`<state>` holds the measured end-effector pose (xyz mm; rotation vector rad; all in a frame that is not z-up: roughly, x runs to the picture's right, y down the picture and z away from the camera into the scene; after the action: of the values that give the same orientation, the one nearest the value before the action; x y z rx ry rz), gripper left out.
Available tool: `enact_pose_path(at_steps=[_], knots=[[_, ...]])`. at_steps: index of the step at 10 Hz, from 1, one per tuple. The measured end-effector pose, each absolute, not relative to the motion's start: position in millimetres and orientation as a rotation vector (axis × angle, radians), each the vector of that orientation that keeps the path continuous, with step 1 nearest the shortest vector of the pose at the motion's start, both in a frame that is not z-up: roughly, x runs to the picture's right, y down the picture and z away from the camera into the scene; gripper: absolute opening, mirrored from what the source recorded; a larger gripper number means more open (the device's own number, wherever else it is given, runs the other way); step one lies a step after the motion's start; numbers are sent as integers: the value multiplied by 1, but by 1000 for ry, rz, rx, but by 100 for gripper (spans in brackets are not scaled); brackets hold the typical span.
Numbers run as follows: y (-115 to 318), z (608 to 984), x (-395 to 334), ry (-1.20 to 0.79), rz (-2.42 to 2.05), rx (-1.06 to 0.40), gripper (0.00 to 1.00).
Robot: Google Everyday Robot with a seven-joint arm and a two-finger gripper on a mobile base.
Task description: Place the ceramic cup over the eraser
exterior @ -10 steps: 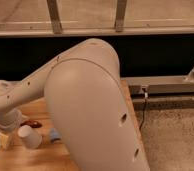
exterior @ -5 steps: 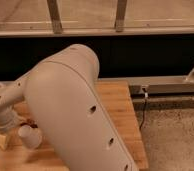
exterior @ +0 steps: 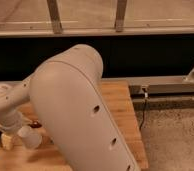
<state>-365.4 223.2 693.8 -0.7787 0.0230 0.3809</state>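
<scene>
The ceramic cup [exterior: 29,136] is a small plain white cylinder at the lower left of the wooden table [exterior: 121,112]. It looks tilted. My gripper [exterior: 16,127] is at the far left end of the arm, right at the cup and on its upper left side. My big white upper arm [exterior: 75,115] fills the middle of the view and hides much of the table. The eraser is hidden or out of view.
A dark red oval thing [exterior: 37,124] lies just behind the cup. A pale yellow block [exterior: 7,141] lies to the cup's left. A cable [exterior: 143,107] hangs beside the table's right edge over the grey floor [exterior: 175,135]. A dark wall runs behind.
My upper arm has swung left and towards the camera, uncovering the right part of the table. The cup has stayed at about the same spot at the lower left.
</scene>
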Motion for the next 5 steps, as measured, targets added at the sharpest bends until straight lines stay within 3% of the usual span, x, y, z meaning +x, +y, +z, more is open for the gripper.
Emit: enact_pose_path(at_steps=[5], knots=[[233,715,-357,38,407,-785,78]])
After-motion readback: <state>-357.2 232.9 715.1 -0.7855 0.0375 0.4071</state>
